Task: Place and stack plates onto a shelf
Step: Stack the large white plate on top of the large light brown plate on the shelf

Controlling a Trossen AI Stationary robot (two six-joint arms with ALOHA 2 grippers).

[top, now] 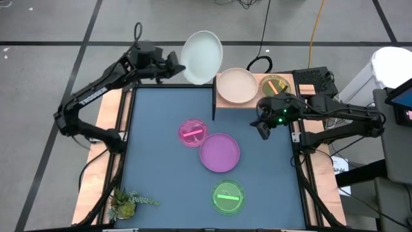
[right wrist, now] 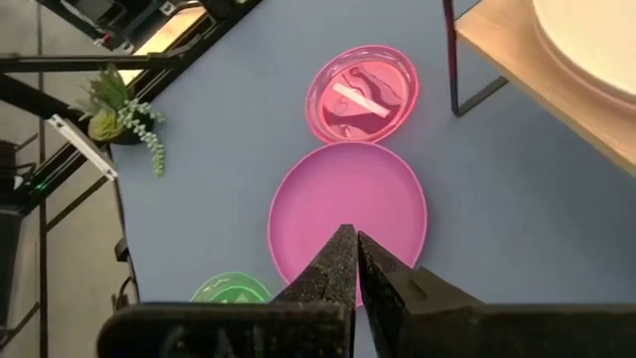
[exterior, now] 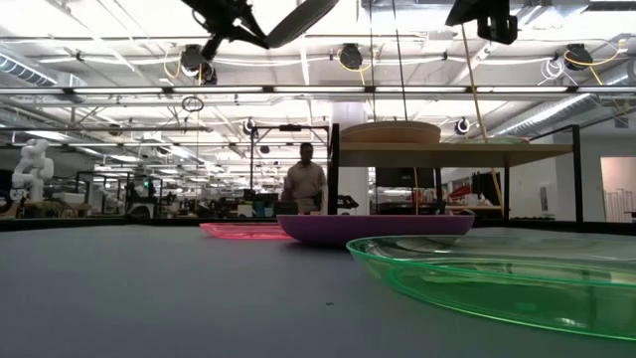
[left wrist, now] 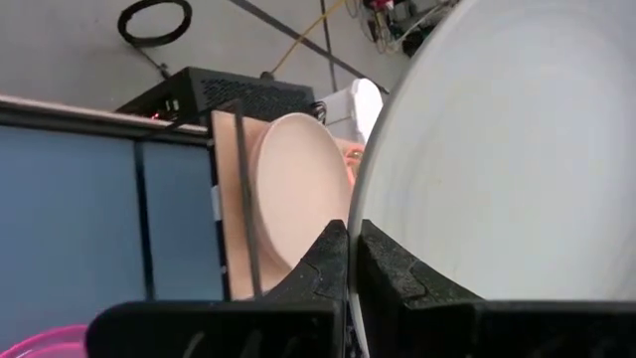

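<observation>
My left gripper (top: 175, 64) holds a plate (top: 203, 57) behind the table (top: 154, 122), left of the shelf (top: 302, 90) bearing two plates.

Worktop (top: 154, 109): dark blue-grey surface with light wooden side rails. Small artificial plant (top: 126, 202): green sprigs, at one near corner of the worktop. Black electronics box (top: 314, 78): off the far edge. Person (exterior: 304, 183): standing in the room beyond. White humanoid figure (exterior: 32, 165): in the far background.
</observation>
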